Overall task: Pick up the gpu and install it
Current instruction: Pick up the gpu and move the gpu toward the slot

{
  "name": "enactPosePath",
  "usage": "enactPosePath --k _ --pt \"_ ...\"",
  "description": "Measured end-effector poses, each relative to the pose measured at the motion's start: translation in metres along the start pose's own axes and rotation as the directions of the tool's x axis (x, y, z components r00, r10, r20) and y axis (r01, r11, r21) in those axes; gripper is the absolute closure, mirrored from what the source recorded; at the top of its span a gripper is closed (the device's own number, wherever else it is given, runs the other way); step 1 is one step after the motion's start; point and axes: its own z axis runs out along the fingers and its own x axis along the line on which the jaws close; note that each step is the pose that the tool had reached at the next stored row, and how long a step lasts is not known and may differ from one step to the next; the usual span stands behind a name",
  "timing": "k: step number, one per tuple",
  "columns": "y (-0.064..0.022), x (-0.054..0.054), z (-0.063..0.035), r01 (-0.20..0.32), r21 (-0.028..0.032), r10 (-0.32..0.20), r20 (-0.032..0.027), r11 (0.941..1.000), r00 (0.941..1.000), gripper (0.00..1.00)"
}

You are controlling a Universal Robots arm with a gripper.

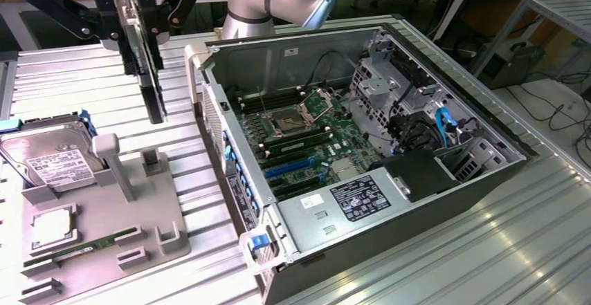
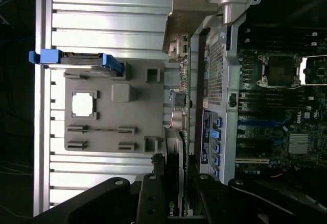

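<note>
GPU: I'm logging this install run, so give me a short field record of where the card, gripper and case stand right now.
gpu: hanging on edge, lifted clear of the gray holder tray
gripper: shut on the gpu's upper part
hard drive: standing in the tray, toward the exterior view's left
computer case: open, to the exterior view's right of the gpu
blue slots: bare, no card seated
install: not yet done
</note>
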Motion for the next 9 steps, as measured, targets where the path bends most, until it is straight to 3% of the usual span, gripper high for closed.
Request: enactPosePath --k 9 --pt "-0.0002 -0.0048 0.0001 0.0 0.0 0.0 0.0 1.0 1.0 0.73"
